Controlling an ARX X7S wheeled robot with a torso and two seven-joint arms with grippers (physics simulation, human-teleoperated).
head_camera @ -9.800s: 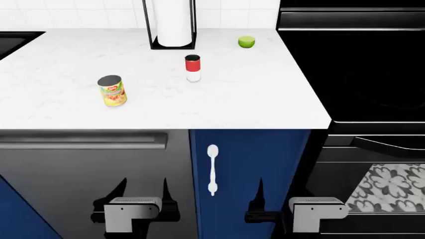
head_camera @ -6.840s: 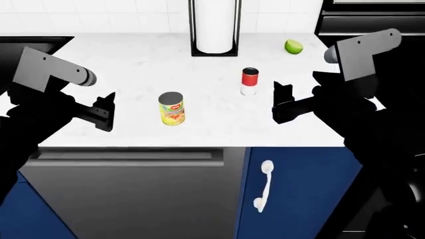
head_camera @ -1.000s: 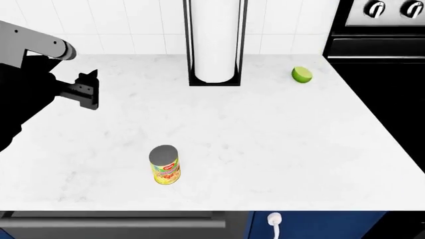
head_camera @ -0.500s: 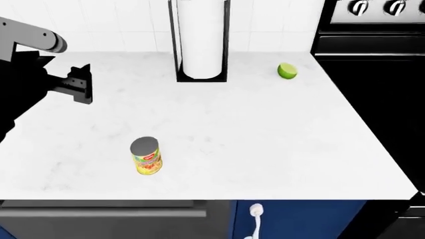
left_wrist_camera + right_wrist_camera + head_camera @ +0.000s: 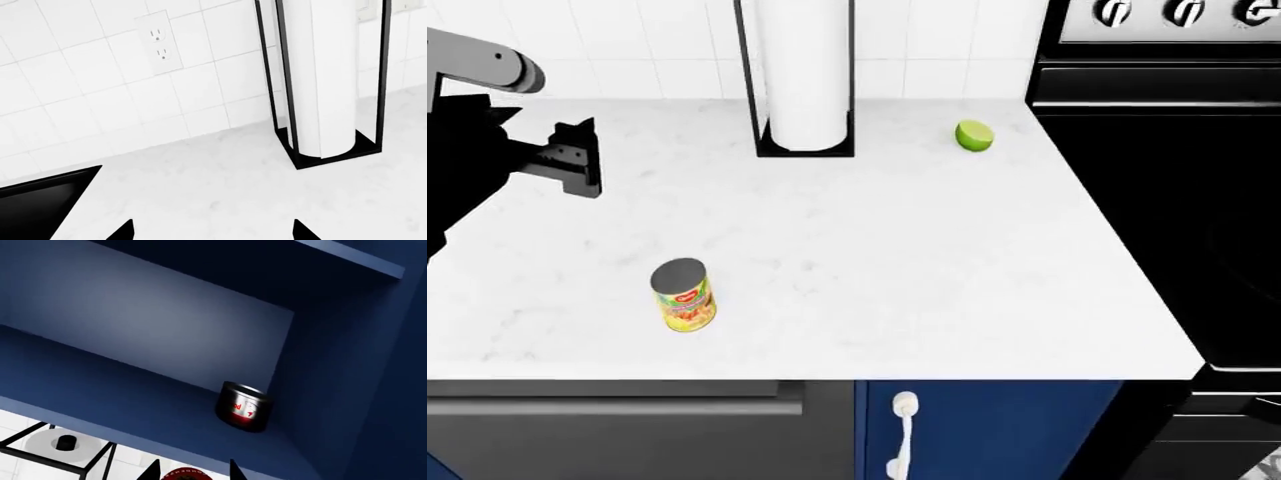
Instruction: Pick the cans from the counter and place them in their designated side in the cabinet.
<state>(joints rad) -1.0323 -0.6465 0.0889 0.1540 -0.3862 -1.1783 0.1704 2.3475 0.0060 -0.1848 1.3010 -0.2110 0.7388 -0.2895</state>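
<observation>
The yellow-labelled can (image 5: 683, 295) stands upright on the white counter (image 5: 908, 270), near its front edge at the left. My left gripper (image 5: 577, 160) hovers open above the counter's back left, apart from that can; the left wrist view shows its gripper (image 5: 212, 231) with only bare counter between the tips. My right gripper (image 5: 192, 471) is out of the head view. It is shut on the red-and-white can (image 5: 185, 475), whose red top shows between the fingers, just below the blue cabinet shelf (image 5: 100, 405). A similar red-and-white can (image 5: 243, 406) stands in the shelf's right corner.
A paper towel holder (image 5: 805, 80) stands at the back of the counter, with a green lime (image 5: 974, 135) to its right. The black stove (image 5: 1174, 200) borders the counter on the right. A black sink corner (image 5: 40, 205) lies at the left. A white cabinet handle (image 5: 898, 440) hangs below.
The red-and-white can is gone from the counter and is now in my right gripper at the cabinet. The head view has shifted; the yellow can and left gripper have stayed put.
</observation>
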